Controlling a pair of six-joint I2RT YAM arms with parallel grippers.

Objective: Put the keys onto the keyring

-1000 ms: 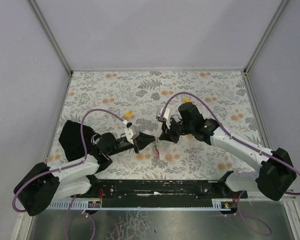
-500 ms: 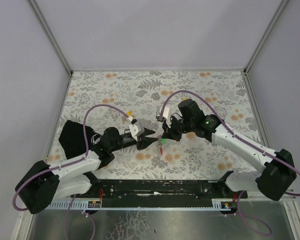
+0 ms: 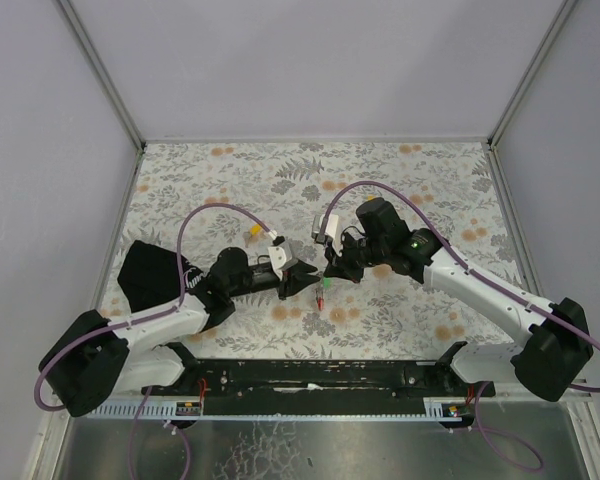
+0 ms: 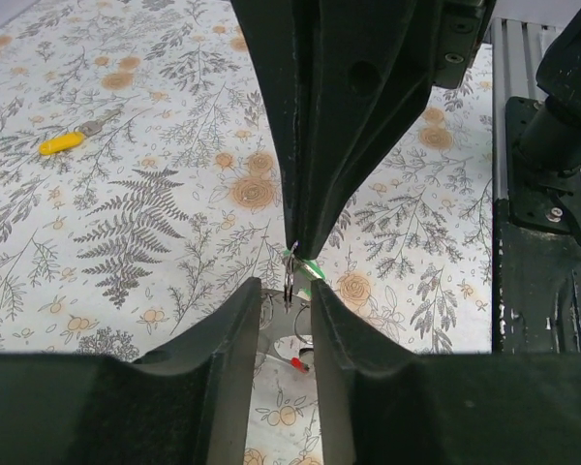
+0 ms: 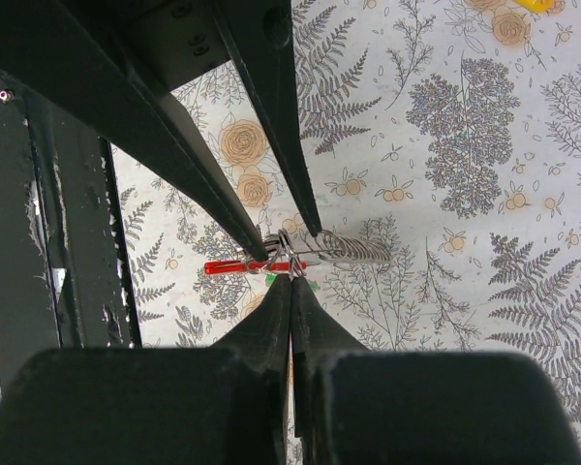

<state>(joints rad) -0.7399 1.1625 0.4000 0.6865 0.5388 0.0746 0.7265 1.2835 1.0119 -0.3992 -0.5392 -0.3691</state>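
Right wrist — keyring (image 5: pixel 337 250) in closed right gripper (image 5: pixel 291 281) (left gripper (image 5: pixel 290 244) astride)

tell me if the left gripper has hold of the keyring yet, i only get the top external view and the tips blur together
observer: No, the left wrist view shows the left gripper open, the keyring in its gap.
operator: so who holds it
observer: The right gripper; its wrist view shows it shut on the keyring.
operator: any key on it
observer: A green key sits right beside it; threaded or not, I cannot tell.
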